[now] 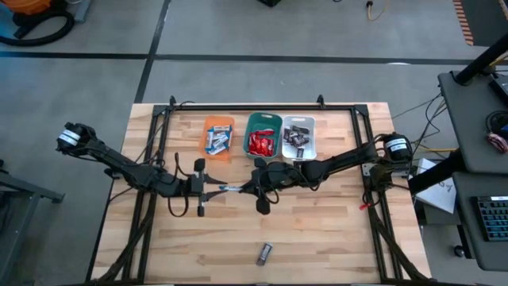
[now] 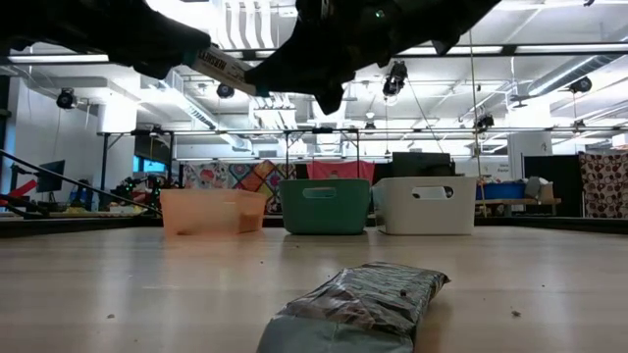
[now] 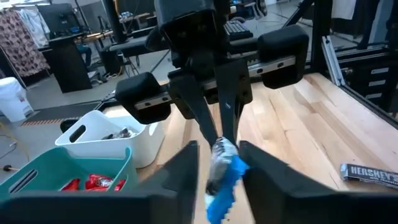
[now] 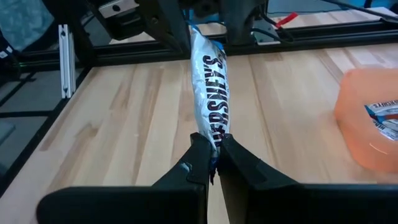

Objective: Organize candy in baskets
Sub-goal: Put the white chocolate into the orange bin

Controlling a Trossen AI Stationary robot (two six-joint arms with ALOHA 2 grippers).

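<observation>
Handover at the table's centre: right gripper (image 4: 212,158) pinches one end of a blue-and-white candy bar (image 4: 210,93); left gripper (image 3: 217,165), fingers partly spread, straddles the other end. Left should clamp firmly before right lets go.

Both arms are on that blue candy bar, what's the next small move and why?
Probably open the right pincer once the left pincer grips: both are on the blue-and-white wrapped candy bar, and the orange plastic basket holding matching bars sits on the left arm's side.
</observation>
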